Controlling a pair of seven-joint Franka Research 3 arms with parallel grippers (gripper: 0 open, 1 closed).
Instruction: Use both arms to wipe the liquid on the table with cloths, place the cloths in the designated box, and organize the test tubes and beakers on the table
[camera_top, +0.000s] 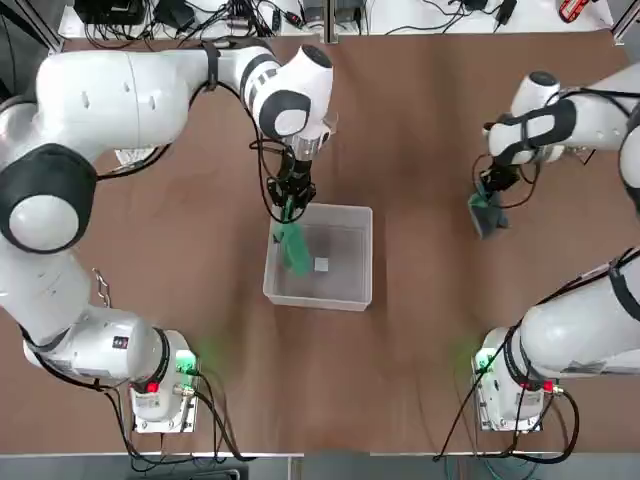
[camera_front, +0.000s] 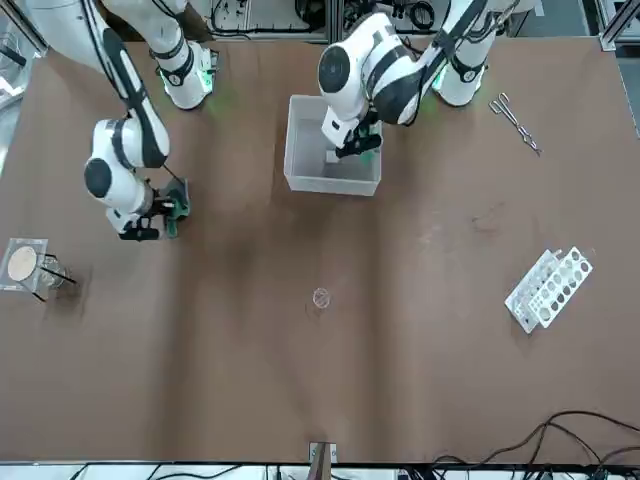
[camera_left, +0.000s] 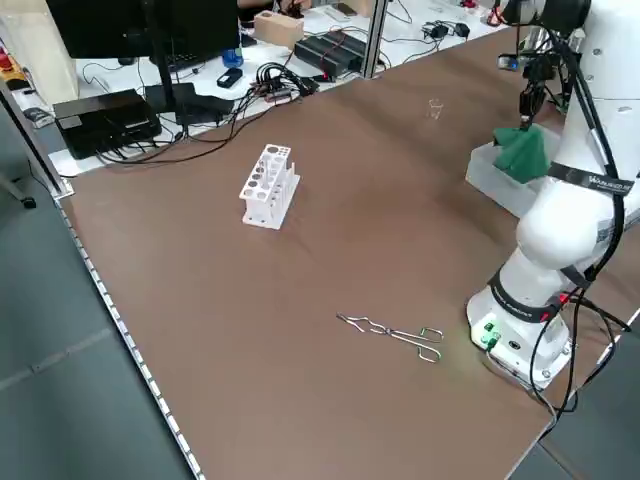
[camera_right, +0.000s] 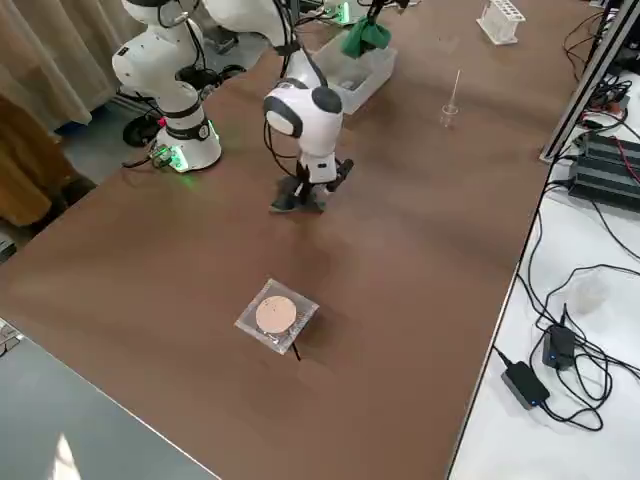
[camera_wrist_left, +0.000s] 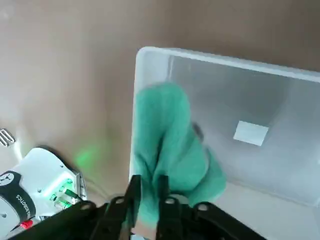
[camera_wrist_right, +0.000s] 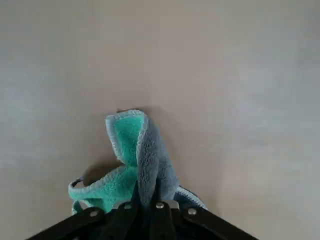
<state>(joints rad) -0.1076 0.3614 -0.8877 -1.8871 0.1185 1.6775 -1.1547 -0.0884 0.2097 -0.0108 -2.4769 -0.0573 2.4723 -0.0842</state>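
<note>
My left gripper (camera_top: 291, 203) hangs over the left wall of the translucent box (camera_top: 355, 290), its fingers still pinching the green cloth (camera_wrist_left: 170, 140). The cloth droops from them into the box. Out at the table's right side, my right gripper (camera_top: 488, 195) is shut on the grey and teal cloth (camera_wrist_right: 140, 150), which is pressed on the brown table (camera_top: 420, 150). A tiny clear beaker (camera_front: 320, 297) stands alone on the far half of the table. I see no test tubes and no liquid.
A white rack with round holes (camera_front: 548, 288) lies at the far left corner, with metal tongs (camera_front: 515, 118) nearer the left arm's base. A square gauze stand (camera_front: 22, 265) sits at the far right edge. Cables and electronics (camera_left: 150, 100) crowd the bench beyond the table.
</note>
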